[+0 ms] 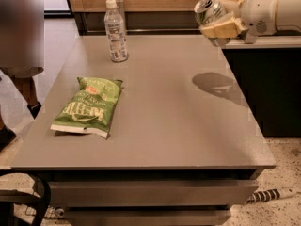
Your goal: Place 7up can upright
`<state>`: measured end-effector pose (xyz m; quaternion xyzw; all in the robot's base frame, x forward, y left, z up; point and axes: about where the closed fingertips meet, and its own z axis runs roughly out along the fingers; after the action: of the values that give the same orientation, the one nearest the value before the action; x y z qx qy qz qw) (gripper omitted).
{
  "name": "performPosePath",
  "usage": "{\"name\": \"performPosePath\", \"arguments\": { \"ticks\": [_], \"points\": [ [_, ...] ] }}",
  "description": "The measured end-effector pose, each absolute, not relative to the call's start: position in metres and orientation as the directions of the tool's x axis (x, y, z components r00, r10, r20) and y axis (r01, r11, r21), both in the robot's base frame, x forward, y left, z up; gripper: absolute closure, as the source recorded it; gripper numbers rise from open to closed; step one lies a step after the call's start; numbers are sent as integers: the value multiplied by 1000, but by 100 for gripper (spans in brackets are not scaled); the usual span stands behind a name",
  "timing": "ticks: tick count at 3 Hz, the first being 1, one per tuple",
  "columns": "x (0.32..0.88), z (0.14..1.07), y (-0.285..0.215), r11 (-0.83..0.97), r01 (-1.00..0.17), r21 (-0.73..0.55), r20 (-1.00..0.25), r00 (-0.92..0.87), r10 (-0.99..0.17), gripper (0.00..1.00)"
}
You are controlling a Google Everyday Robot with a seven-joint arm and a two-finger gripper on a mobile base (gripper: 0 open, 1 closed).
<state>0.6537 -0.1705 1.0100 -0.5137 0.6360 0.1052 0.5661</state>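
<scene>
While your tool (217,23) is pinching the 7up can (208,9) in the air over the far right edge of the desk (164,135), the can is leaning, its shiny top pointing up and left. You are holding it but not yet placing it: righting, lowering and releasing are remaining, with room right of the chip bag (89,106).

Soft overhead light, shadow (218,86) beneath upper-right gripper (214,21)
</scene>
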Motion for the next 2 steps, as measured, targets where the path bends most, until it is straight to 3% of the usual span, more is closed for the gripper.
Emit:
{"name": "performPosePath", "arguments": {
  "ticks": [2],
  "points": [
    [662, 1001, -168, 471, -787, -398, -855, 134, -500, 100]
  ]
}}
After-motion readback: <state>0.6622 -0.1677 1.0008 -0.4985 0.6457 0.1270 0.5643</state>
